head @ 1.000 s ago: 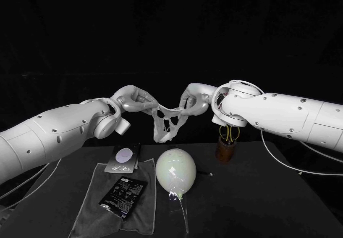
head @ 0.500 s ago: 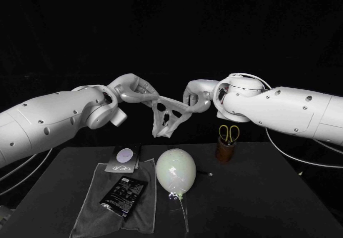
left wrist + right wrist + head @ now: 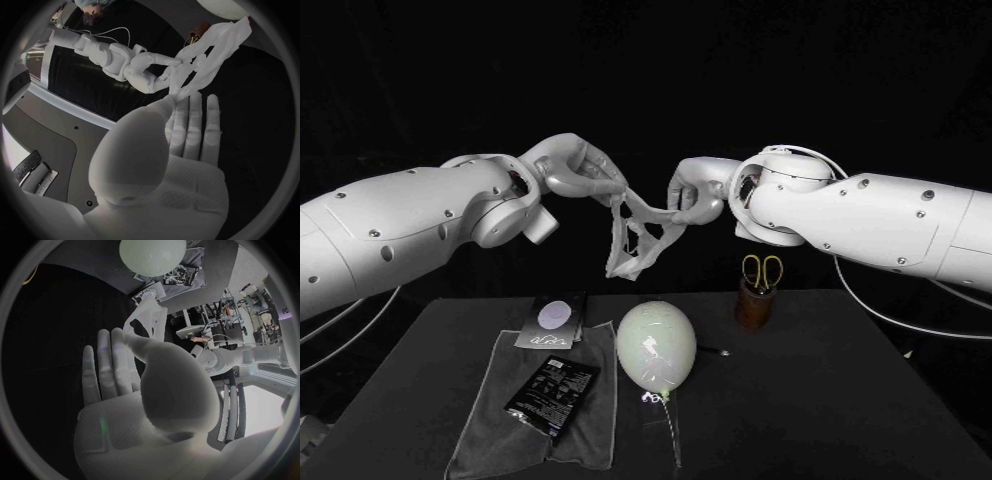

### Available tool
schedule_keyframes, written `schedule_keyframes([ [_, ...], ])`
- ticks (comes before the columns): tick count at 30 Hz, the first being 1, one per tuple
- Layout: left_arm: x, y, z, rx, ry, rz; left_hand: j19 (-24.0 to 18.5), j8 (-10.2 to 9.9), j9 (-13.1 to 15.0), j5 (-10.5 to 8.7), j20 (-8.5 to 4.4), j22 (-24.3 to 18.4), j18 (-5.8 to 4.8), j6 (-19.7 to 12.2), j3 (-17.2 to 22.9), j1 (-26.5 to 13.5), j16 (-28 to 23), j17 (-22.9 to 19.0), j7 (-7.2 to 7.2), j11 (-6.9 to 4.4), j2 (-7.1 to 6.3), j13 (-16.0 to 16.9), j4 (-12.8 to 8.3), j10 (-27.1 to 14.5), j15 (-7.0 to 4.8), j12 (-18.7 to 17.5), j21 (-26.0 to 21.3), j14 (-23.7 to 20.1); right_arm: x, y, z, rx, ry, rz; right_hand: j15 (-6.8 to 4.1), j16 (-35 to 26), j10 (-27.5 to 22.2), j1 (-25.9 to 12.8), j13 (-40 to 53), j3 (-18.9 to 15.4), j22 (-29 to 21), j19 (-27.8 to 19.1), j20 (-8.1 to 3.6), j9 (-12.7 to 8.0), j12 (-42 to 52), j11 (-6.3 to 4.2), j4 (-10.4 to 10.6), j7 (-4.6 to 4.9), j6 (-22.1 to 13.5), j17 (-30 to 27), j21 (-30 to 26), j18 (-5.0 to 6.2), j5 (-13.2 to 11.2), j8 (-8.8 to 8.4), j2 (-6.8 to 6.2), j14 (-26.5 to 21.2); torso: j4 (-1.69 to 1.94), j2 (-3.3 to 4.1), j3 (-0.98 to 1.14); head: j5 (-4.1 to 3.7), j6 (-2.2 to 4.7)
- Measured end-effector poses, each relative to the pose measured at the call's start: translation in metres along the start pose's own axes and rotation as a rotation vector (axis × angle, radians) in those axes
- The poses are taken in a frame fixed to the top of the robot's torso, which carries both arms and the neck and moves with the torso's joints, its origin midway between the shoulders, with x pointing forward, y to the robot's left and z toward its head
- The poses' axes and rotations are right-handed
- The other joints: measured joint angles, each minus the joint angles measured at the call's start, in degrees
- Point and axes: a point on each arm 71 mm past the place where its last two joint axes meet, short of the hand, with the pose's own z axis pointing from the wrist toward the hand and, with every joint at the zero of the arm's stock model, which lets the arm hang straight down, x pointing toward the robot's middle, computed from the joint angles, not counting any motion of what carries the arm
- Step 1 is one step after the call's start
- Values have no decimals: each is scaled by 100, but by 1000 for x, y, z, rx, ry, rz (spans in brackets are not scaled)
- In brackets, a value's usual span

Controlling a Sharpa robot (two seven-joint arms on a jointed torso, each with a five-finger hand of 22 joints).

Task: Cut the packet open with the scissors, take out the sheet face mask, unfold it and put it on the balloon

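Head view shows scissors [image 3: 762, 269]; wrist views, seemingly pinched mask [image 3: 217, 44].

Packet [image 3: 550, 390] on cloth [image 3: 485, 440]; balloon [image 3: 656, 345] right of it.

Grey cloth [image 3: 479, 442], brown holder [image 3: 754, 312]

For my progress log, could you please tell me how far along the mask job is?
Done: the mask is out, the packet lies on the cloth and the scissors stand in their holder. In hand: the left hand and right hand hold the mask between them, crumpled. Left: spreading it over the balloon.
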Motion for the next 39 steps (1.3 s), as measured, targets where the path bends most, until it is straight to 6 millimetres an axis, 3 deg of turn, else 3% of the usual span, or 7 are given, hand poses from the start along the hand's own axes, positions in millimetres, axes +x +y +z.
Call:
schedule_keyframes([
  [7,11,8,0,-13,14,-9,20,0,0,-9,-20,13,-1,0,39,-29,0,12,0,-21,-1,0,-40,20,7,-21,22,9,3,7,1,-14,5,64,-5,-23,0,-73,0,33,28,171,-32,0,0,1,-33,-7,7,27,77,-4,2,10,3,5,0,-1,-7,-16,-23],
  [12,21,4,4,-3,30,-10,21,0,0,-7,-21,27,-1,-1,71,-36,0,21,0,-20,-8,0,-72,20,-4,-21,48,21,6,15,3,-36,9,98,-22,-24,0,-83,0,48,28,171,-31,0,0,1,-48,-8,7,29,77,-5,1,13,-7,21,-3,0,-7,-38,36],
  [18,21,5,1,0,27,-3,53,-2,0,5,-52,47,-2,-1,94,-36,0,29,0,-20,-8,0,-95,20,-12,-21,71,31,1,11,2,-41,-16,139,-52,-24,1,-114,0,40,39,277,-36,0,0,2,-89,-8,6,49,103,-6,-1,13,9,52,-8,3,-2,-14,77],
  [23,17,0,1,15,7,-1,82,-3,1,5,-82,71,-3,2,158,-74,0,39,3,-1,-46,0,-159,40,-11,-45,110,32,-4,11,1,-54,-38,164,-33,-24,-4,-114,-1,41,38,284,-43,0,0,-2,-90,-15,-2,49,103,-8,-2,12,8,71,-19,-3,-3,23,42],
  [27,20,-4,0,28,7,1,82,-8,1,5,-82,84,-3,23,158,-98,0,47,24,-1,-38,0,-159,41,-4,-48,132,39,-4,11,0,-59,-41,173,-33,-24,-13,-149,0,41,38,283,-43,0,0,-10,-90,-14,-4,49,103,-9,-2,8,18,71,-12,-13,3,32,86],
  [30,16,-7,0,38,-13,2,93,-22,1,5,-93,103,-3,24,213,-105,0,49,24,-21,-45,4,-214,62,-14,-48,173,50,-5,10,-1,-61,-51,179,-33,-24,-13,-149,-1,47,36,283,-43,1,0,-10,-96,-10,-9,51,103,47,-3,6,18,71,-19,-13,4,37,54],
  [39,9,-5,-4,36,-44,10,102,-30,1,2,-102,139,-4,46,279,-120,0,59,3,-21,-61,5,-247,62,-22,-48,199,60,-9,3,-4,-45,-76,193,-33,-24,-13,-149,-1,59,28,283,-43,2,0,-9,-114,-8,-11,57,103,48,-7,-20,18,71,-29,-10,19,63,116],
])
